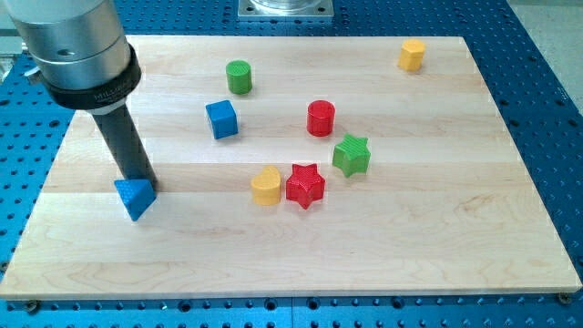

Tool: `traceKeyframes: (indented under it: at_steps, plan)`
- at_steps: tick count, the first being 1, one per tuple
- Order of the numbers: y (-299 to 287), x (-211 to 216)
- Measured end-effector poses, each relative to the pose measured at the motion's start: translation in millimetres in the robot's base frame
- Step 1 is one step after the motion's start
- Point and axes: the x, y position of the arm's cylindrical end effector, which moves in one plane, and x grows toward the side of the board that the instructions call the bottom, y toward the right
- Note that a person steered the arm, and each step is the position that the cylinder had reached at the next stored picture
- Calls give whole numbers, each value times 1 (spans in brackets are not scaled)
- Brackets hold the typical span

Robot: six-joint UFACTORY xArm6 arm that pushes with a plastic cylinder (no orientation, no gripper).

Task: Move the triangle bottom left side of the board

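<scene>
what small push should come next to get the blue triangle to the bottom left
Probably a short push toward the view's bottom left. My tip sits against the upper edge of the blue triangle, which lies at the board's left side but still short of the bottom corner, with no block in the way.

White lettering on the arm's black collar (91,89), too blurred to read

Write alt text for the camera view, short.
My tip touches the top edge of the blue triangle near the wooden board's left side. Scattered mid-board: green cylinder, blue cube, red cylinder, green star, red star, yellow block; another yellow block sits top right.
</scene>
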Motion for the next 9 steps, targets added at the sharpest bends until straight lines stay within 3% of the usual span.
traceKeyframes:
  at_steps: [1, 2, 4, 5, 6, 7, 9]
  plan:
    - [48, -1]
    - [53, 1]
    - [-15, 54]
    - [-9, 42]
    - [32, -15]
    - [5, -15]
    - [-55, 56]
